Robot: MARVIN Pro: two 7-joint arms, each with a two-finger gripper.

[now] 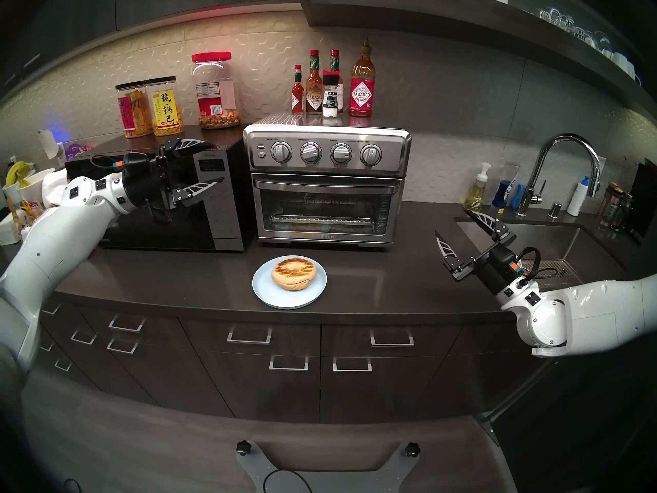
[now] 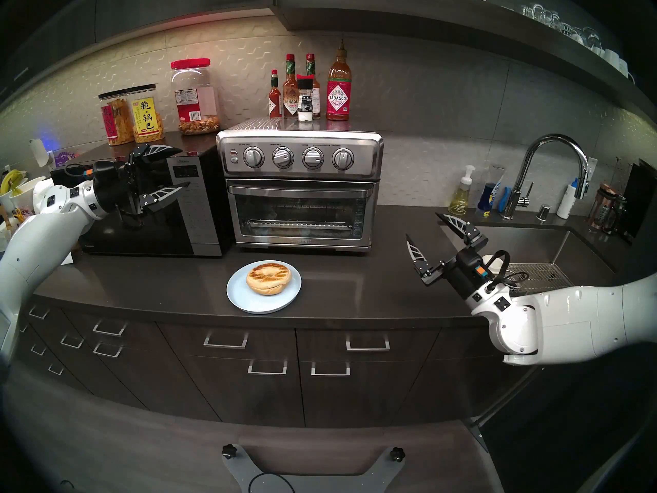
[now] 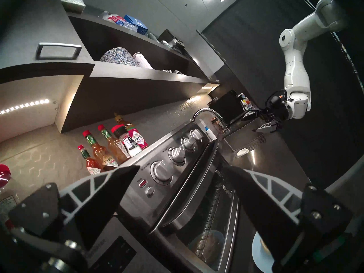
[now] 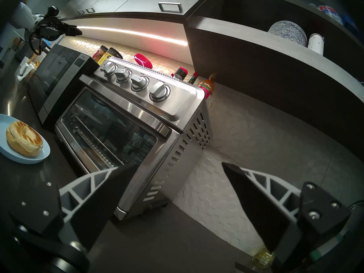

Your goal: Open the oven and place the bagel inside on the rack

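While the oven [image 1: 326, 182] stands shut at the back of the counter [image 1: 177, 271], your left gripper [image 1: 213, 165] hangs in the air in front of the black microwave [image 1: 213, 211], level with the oven's knob row and just to its left, pointing toward it. The bagel [image 1: 294, 272] lies on the pale blue plate [image 1: 263, 286] near the counter's front edge, below and well apart from that gripper; the right gripper [image 1: 451, 223] floats over the counter near the sink [image 1: 554, 239], well to the right of plate and oven. Through the door glass you can only dimly make out the rack [image 1: 321, 219], since reflections blur the cavity. From the left wrist, the plate [image 3: 256, 249] is mostly hidden behind one finger, and the bar handle [image 3: 189, 189] runs between the fingertips' lines of sight. Both grippers are spread wide, holding nothing and touching nothing.
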